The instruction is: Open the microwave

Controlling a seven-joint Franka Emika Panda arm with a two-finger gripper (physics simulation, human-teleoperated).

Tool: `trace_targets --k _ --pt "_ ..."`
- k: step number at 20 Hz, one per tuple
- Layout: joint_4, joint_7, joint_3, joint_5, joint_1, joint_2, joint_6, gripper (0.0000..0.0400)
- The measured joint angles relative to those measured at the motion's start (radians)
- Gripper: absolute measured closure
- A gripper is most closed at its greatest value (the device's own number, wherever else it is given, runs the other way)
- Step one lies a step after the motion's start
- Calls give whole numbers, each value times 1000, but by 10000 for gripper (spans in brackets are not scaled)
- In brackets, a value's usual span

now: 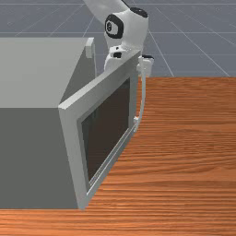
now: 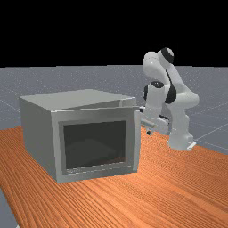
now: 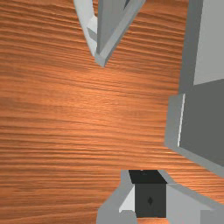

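The grey microwave (image 1: 32, 73) has its door (image 1: 73, 133) standing partly open, swung away from the body at the edge with the handle (image 1: 144, 99). In the far view my gripper (image 2: 150, 127) hangs beyond the door's free edge, on the arm's side. In the front view the door's upper corner and handle partly cover the hand. The wrist view has my gripper (image 3: 149, 193) apart from both the door's end (image 3: 107, 43) and the microwave body (image 3: 208, 109). Whether it is open or shut cannot be made out.
Orange-brown wooden table (image 1: 193, 152) surrounds the microwave. A gap lies between the door's free edge and the body's front edge (image 3: 174, 118). The arm's base (image 2: 179, 140) stands at the far view's right.
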State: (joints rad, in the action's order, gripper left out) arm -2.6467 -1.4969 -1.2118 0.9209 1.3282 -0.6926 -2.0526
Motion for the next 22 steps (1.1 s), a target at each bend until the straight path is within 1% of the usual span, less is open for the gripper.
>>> trace_targets --k 2,3,4,7,8,9,10,11,12,13,14,15,16,17,18,19,20,21,22 --pt "-5 -29 14 13 -25 -11 -17 400" --pt "-10 -78 27 45 -51 -19 -59 400" --pt "61 -97 -30 -68 1 -6 -38 400" --pt "123 -34 -68 -58 38 18 -20 400" --pt "263 -1 -249 -169 252 38 141 400" --pt "267 3 -282 -175 281 56 131 400" --pt "249 15 -268 -160 258 66 87 400" --pt "239 20 -265 -147 247 69 65 400" --pt "316 50 -371 -164 393 37 140 400" --pt "398 -5 -494 -163 488 22 159 400" --pt "449 -29 -581 -153 598 -15 190 400" --pt "473 -62 -638 -133 664 -36 176 400" --pt "477 -16 -651 -96 690 -51 146 400" --pt "587 80 -679 -102 792 -128 188 400" --pt "655 78 -701 -95 888 -159 213 400" --pt "701 43 -722 -97 948 -173 231 400" --pt "720 8 -733 -98 981 -178 234 400" --pt "780 53 -731 -100 1017 -235 193 400" --pt "992 47 -780 -148 1169 -286 357 400"
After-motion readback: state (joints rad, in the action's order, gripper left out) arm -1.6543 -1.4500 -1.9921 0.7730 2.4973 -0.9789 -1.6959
